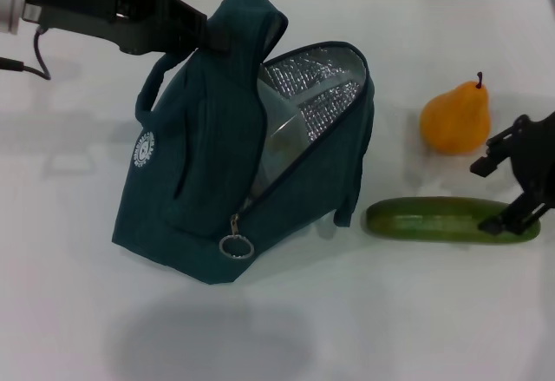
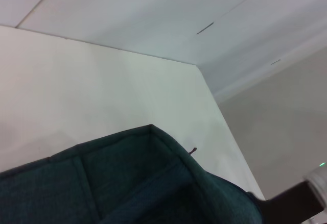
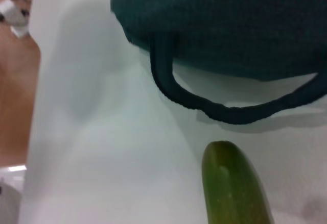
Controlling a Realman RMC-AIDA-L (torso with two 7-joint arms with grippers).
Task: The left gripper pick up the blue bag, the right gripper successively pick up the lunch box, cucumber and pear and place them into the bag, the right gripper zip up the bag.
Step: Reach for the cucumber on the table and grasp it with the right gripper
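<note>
blue bag (image 1: 217,155), round white logo (image 1: 145,149), unreadable

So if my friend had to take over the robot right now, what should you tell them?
Left gripper: shut on the top of the blue bag, holding it up and open on the table.
Right gripper: open, down at the far right end of the cucumber, not gripping it.
Lunch box: a pale shape inside the bag looks like it, so that step seems done.
Pear: standing on the table behind the cucumber, untouched.
Left to do: grab the cucumber and put it in, then the pear, then pull the zipper ring to close the bag.
</note>
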